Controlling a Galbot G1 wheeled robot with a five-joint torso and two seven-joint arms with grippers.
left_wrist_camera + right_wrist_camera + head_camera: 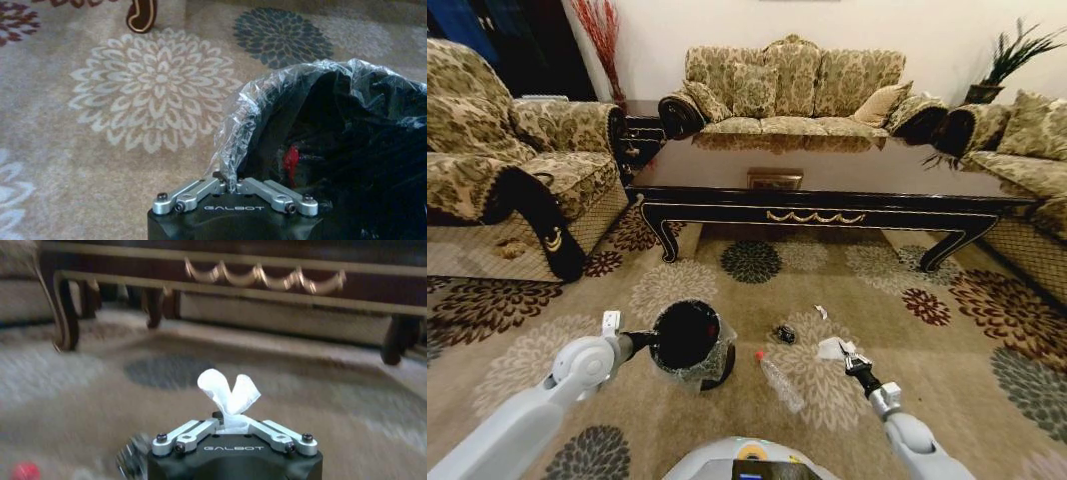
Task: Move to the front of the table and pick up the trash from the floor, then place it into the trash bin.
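Black and lined with a thin clear plastic bag, the trash bin (689, 342) sits low at centre-left of the head view, over the beige flower-patterned floor (727, 420); whether it rests on the carpet cannot be told. Left gripper (233, 188): fingers closed on the liner at the bin's rim, as the left wrist view shows, with a small red item (290, 159) visible inside the dark interior. Right gripper (232, 426): fingers clamped on the crumpled white paper (228, 392), which stands up between them in two lobes; in the head view this gripper is to the right of the bin, the paper at its tip. Clear plastic bottle (779, 380) with red cap: lying on the carpet between the bin and the right gripper, cap end toward the table. Small dark piece (785, 334): on the carpet just beyond the bottle. Tiny white scrap (821, 311): slightly farther on, nearer the table (827, 210), whose glossy dark top, gold-ornamented apron and curved legs span the background before a patterned sofa (797, 95).
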